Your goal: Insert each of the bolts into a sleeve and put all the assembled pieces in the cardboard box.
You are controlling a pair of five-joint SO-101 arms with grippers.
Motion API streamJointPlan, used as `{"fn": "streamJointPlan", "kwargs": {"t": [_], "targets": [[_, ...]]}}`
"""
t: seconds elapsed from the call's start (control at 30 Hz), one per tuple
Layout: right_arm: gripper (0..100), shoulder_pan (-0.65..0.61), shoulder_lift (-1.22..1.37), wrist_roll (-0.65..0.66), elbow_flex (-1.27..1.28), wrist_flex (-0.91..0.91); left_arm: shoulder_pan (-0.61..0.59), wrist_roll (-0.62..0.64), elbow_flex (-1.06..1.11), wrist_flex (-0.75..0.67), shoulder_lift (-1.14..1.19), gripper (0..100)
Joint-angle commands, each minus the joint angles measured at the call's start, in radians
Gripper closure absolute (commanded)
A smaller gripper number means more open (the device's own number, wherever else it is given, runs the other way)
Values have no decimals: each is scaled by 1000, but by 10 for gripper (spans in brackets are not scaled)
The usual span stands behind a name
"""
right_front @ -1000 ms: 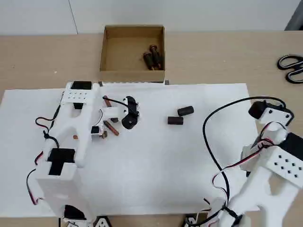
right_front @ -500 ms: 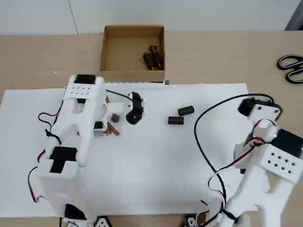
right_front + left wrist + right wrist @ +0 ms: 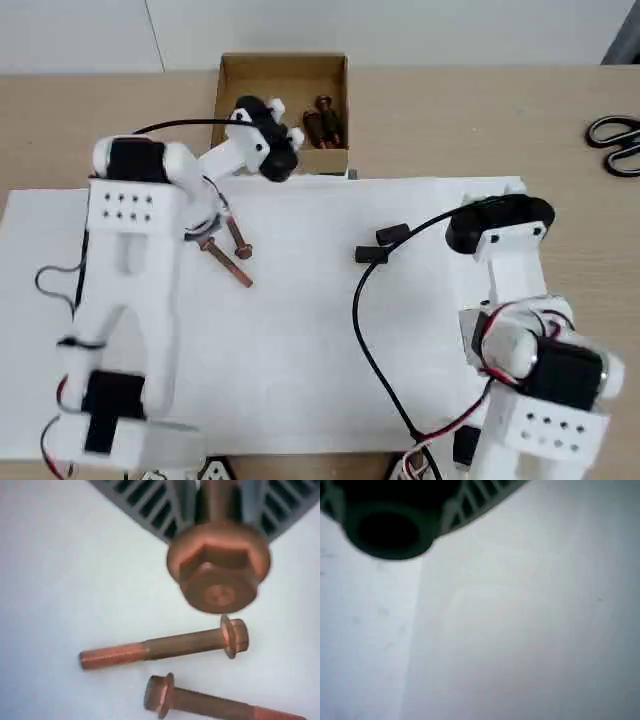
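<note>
In the left wrist view my left gripper (image 3: pixel 220 500) is shut on a copper bolt (image 3: pixel 218 567), whose hexagonal head points at the camera. Two more bolts (image 3: pixel 165 645) (image 3: pixel 200 702) lie on the white paper beneath it. From above they lie beside the raised left arm (image 3: pixel 130 205), one bolt (image 3: pixel 239 238) next to the other (image 3: pixel 226 263). My right gripper (image 3: pixel 390 505) is shut on a black sleeve (image 3: pixel 390 532), seen end-on above bare paper. Two black sleeves (image 3: pixel 392 235) (image 3: pixel 370 255) lie mid-paper, left of the right arm (image 3: pixel 505 240). The cardboard box (image 3: pixel 240 110) at the back holds assembled pieces (image 3: pixel 322 122).
A white paper sheet (image 3: pixel 330 340) covers most of the wooden table. Black scissors (image 3: pixel 615 140) lie at the far right edge. The right arm's black cable (image 3: pixel 365 330) loops across the paper past the sleeves.
The left arm has risen from the bolts and swung back towards the box. The right arm has moved in from the right edge towards the sleeves.
</note>
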Motion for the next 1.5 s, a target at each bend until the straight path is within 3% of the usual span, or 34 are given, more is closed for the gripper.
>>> {"fn": "streamJointPlan", "kwargs": {"t": [0.0, 0.2, 0.47, 0.67, 0.83, 1.03, 1.27, 1.47], "targets": [[995, -4, -68, -2, -17, -5, 72, 137, 42, 28, -273, 992], [995, -7, -124, -12, 3, -8, 121, 144, 217, 6, -540, 994], [996, -31, -231, -235, 169, -165, 86, 479, 510, -252, -901, 994], [996, -252, -364, -331, 325, -225, 89, 809, 848, -460, -1240, 994], [996, -429, -533, -379, 451, -308, 91, 967, 1119, -534, -1514, 994], [996, -611, -745, -379, 629, -378, 84, 1071, 1268, -523, -1735, 994], [996, -811, -746, -377, 695, -444, 94, 1194, 1293, -539, -1718, 994], [996, -928, -740, -376, 790, -570, 130, 1208, 1346, -585, -1722, 994]]}}
